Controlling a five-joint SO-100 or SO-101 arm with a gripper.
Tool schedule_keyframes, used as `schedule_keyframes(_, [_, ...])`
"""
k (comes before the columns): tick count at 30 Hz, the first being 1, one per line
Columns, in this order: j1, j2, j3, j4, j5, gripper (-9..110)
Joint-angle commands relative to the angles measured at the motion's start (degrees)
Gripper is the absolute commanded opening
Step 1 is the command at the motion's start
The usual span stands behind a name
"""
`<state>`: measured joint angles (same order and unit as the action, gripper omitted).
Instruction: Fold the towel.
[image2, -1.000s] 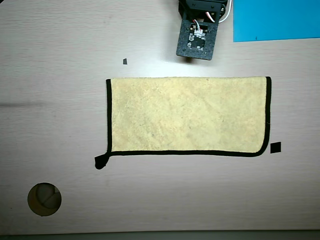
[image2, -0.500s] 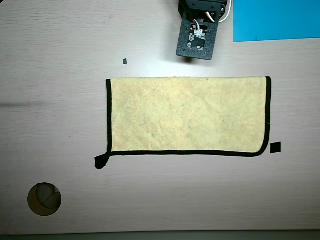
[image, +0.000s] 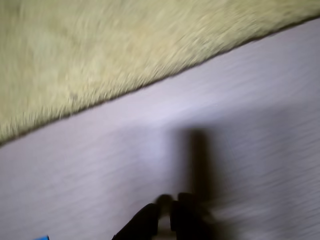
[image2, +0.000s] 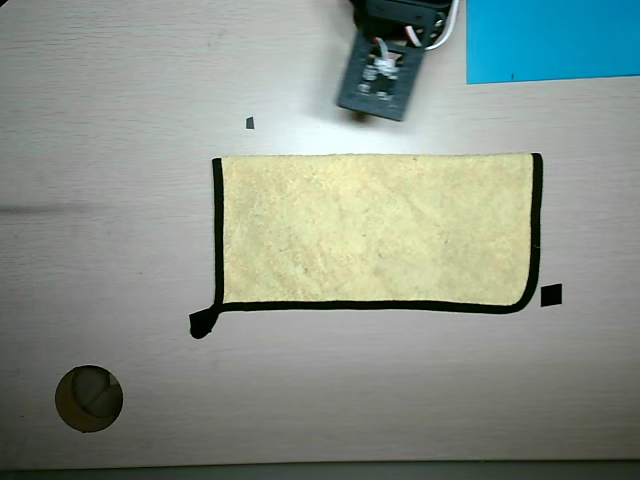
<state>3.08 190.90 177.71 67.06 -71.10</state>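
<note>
Fuzzy, pale yellow rectangular towel (image2: 375, 232), black-bound, lies flat just beyond the gripper (image: 167, 210), whose blurred jaws are shut on nothing.

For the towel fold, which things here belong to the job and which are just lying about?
Job:
- towel, lying flat, apparently already folded once
- end effector, above the bare table beside the towel, touching nothing

Lying about:
- blue sheet
- black square
- small black mark
- round hole in the table
</note>
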Motion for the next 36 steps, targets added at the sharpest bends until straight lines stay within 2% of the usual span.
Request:
schedule_keyframes(1, [3.3,-6.1,-1.8,-7.8,7.1,1])
schedule_keyframes(7, [9.3,-27.8,-16.5,-17.8,27.2,5])
schedule_keyframes(12, [15.2,-49.0,-32.8,-19.0,45.2,12])
schedule_keyframes(17, [18.8,-61.8,-44.5,-20.0,59.2,15])
schedule_keyframes(23, [22.9,-74.3,-52.1,-27.6,73.8,15])
schedule_keyframes(29, [28.2,-88.2,-62.0,-32.7,81.1,14])
schedule_keyframes(36, [31.0,-95.1,-64.9,-32.7,78.9,17])
